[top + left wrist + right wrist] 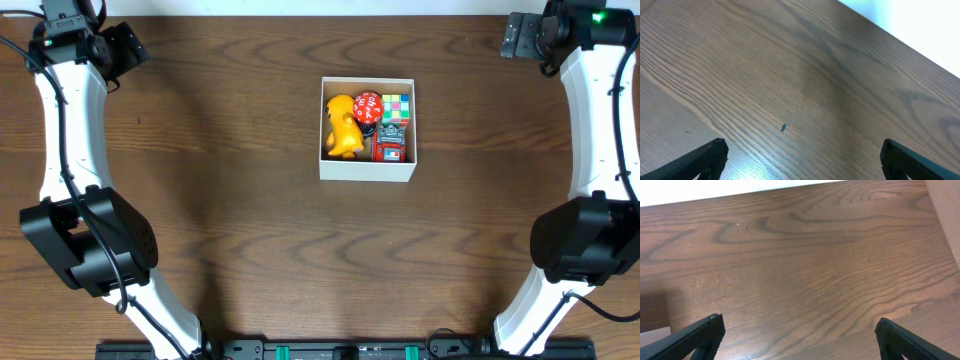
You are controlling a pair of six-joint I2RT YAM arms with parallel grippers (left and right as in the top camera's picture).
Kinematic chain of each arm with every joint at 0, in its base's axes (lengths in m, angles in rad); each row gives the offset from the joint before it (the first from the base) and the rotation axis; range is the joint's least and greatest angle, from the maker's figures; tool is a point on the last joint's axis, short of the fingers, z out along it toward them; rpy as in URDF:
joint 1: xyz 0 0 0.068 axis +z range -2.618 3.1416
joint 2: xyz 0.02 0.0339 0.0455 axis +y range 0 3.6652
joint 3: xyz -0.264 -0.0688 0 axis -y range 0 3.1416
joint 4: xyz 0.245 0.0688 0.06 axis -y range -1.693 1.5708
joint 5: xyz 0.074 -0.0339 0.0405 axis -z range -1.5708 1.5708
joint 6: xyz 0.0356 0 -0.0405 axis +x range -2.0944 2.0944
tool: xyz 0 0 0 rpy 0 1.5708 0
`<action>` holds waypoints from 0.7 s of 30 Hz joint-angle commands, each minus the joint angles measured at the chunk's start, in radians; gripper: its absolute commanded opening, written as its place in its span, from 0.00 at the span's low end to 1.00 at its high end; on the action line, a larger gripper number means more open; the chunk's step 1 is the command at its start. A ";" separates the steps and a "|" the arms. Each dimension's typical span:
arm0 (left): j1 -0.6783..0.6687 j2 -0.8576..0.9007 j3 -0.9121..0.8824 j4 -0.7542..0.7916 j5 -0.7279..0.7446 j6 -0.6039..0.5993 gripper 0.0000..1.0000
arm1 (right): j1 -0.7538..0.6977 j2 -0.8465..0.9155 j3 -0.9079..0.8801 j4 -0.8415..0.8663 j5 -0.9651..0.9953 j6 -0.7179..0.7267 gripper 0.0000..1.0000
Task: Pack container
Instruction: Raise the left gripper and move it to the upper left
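1. looking down from overhead, the container (367, 172) sits near the middle of the table (230, 210), well apart from both arms. it holds a yellow toy (342, 128), a red ball (368, 106), a colour cube (397, 106) and a red truck (390, 146), set close together. its thin card walls are probably light and bendy and would crush easily. i would pinch one wall at the rim close to a corner, where it should be stiffest. lifted by one side, the loaded box would likely sag or tip.
2. left wrist: the left gripper (802, 152) has its fingers spread wide over bare wood and grips nothing. the container is out of view.
3. right wrist: the right gripper (797, 327) is likewise wide apart and empty over bare wood, with a corner of the container in sight at the left edge.
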 commanded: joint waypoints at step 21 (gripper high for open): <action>-0.001 0.000 0.004 -0.006 -0.008 -0.009 0.98 | -0.006 0.003 -0.001 -0.012 0.000 0.016 0.99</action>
